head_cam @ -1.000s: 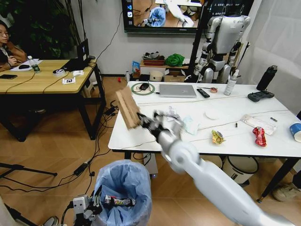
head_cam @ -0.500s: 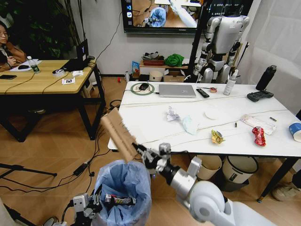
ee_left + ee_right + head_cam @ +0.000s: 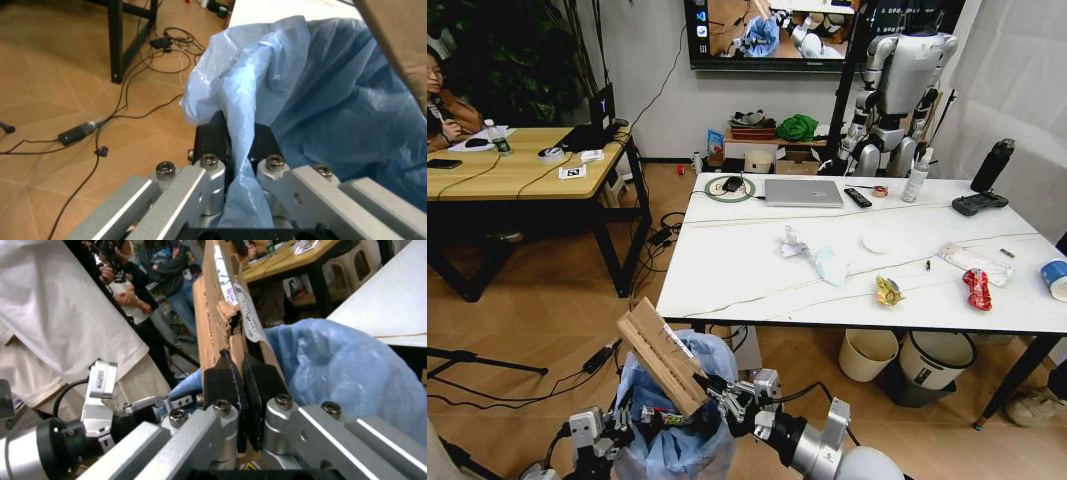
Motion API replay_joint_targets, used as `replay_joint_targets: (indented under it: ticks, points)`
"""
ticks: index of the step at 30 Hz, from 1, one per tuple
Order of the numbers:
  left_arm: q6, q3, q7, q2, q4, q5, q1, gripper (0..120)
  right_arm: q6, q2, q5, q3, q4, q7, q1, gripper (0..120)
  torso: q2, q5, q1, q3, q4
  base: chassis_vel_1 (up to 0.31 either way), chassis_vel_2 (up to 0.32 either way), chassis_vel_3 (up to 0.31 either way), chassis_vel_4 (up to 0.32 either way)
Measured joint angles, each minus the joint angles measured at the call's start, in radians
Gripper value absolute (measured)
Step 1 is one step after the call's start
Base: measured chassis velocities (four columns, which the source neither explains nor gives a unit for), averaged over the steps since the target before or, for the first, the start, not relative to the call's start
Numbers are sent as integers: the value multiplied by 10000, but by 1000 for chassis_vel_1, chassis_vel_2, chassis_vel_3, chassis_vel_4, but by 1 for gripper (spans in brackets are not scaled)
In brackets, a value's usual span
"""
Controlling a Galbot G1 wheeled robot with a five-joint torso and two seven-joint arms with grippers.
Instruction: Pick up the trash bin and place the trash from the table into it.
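Light-blue trash bin (image 3: 682,440); brown cardboard (image 3: 660,355); white veined table (image 3: 757,270).

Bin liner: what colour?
Light blue, translucent and crinkly. The bin liner shows best in the left wrist view, pinched by the left gripper.

The small bin lined with a crinkly light-blue plastic bag (image 3: 679,420) is held up off the floor at the 7 o'clock corner of the large white marble-veined bench (image 3: 757,270). A flat brown cardboard piece (image 3: 661,356) is held tilted above its mouth.
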Motion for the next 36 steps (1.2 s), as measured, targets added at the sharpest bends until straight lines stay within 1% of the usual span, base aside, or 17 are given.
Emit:
replay_joint_targets:
  ticks: [11, 17, 20, 21, 26, 27, 32, 33, 36]
  points:
    - [1, -77, 2, 22, -63, -70, -29, 1, 66, 122, -453, 149, -29, -70, -462, 0, 0, -2, 1, 0, -1, 0, 0, 0, 0]
    - [3, -26, 3, 27, -106, -71, -15, 1, 49, 180, -599, 154, -46, -69, -480, 0, 0, -2, 1, 0, 0, 0, 0, 0, 0]
    - [4, 93, 4, 8, -112, -68, -8, 1, 40, 212, -708, 145, -111, -54, -458, 13, 0, -2, 1, 0, 0, 0, 0, 0, 0]
    - [4, 93, 4, 8, -112, -68, -8, 1, 40, 212, -708, 145, -111, -54, -458, 13, 0, -2, 1, 0, 0, 0, 0, 0, 0]
    - [2, 228, 8, -4, -111, -51, -42, 1, 33, 205, -763, 163, -112, -22, -442, 34, 0, -2, 1, 0, 0, 0, 0, 0, 0]
    - [2, 228, 8, -4, -111, -51, -42, 1, 33, 205, -763, 163, -112, -22, -442, 34, 0, -2, 1, 0, 0, 0, 0, 0, 0]
    - [3, 236, 9, 14, -101, -53, -51, 1, 37, 194, -853, 319, -9, -18, -582, 56, -2, -1, 1, 1, -1, 0, 0, 0, 0]
    - [3, 236, 9, 14, -101, -53, -51, 1, 37, 194, -853, 319, -9, -18, -582, 56, -2, -1, 1, 1, -1, 0, 0, 0, 0]
    - [0, 316, 10, 6, -77, -5, -17, 1, 37, 214, -846, 589, 251, -15, -596, 69, -2, -2, 1, 0, -1, 0, 0, 0, 0]
